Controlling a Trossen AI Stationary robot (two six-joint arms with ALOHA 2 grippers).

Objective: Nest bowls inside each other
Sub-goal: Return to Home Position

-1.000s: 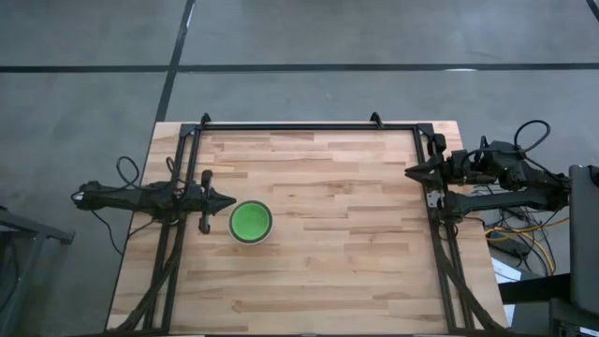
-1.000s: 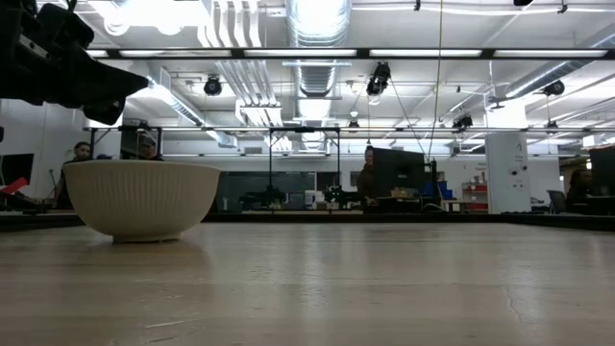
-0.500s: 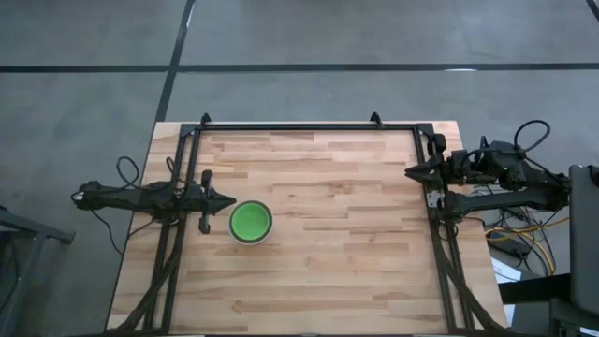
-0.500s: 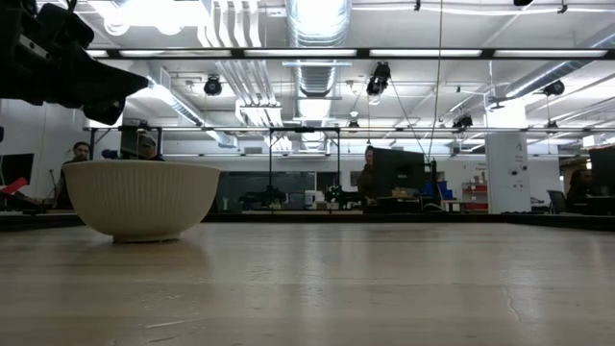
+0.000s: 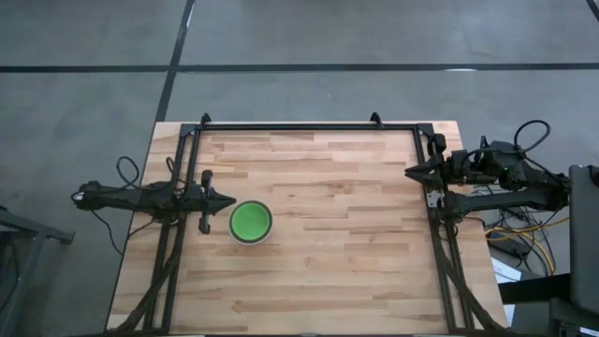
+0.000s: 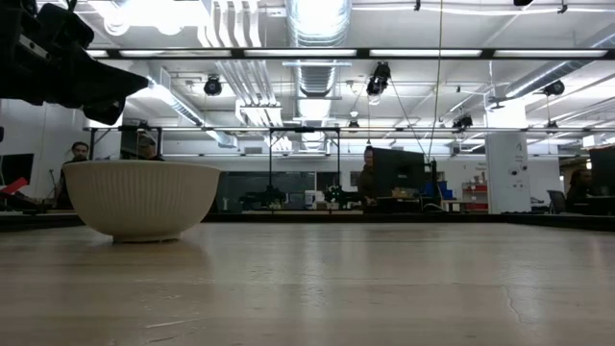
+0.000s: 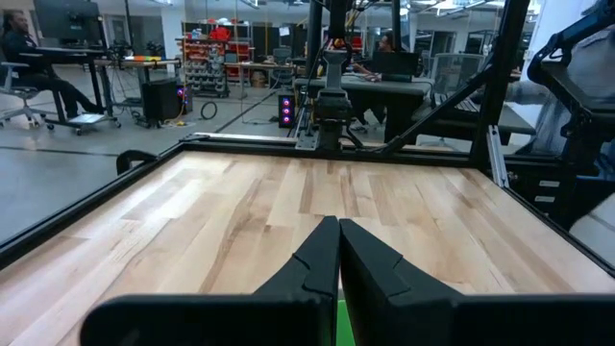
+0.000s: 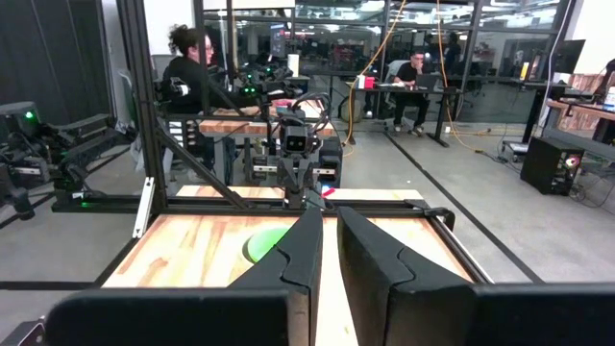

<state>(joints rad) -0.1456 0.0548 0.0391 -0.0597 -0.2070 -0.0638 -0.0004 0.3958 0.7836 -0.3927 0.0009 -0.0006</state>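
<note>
From above, found the bowls (image 5: pixel 251 222) nested as one stack on the tabletop (image 5: pixel 328 271), left of centre: green innermost with a pale rim around it, probably because the larger pale one suited the outside. Judged no bowl left loose, hence nothing to carry. Saw the left tool (image 5: pixel 227 200) just beside the stack and apart from it, and the right tool (image 5: pixel 410 171) parked at the opposite edge, well apart. At table height, made out only the pale ribbed outer wall, resting flat, with a dark part of an arm above it. Through the left wrist, noted fingers pressed together, gripping nothing, with a sliver of green under them. Through the right wrist, noted fingers closed to a thin slit, likewise empty, with the stack far ahead
</note>
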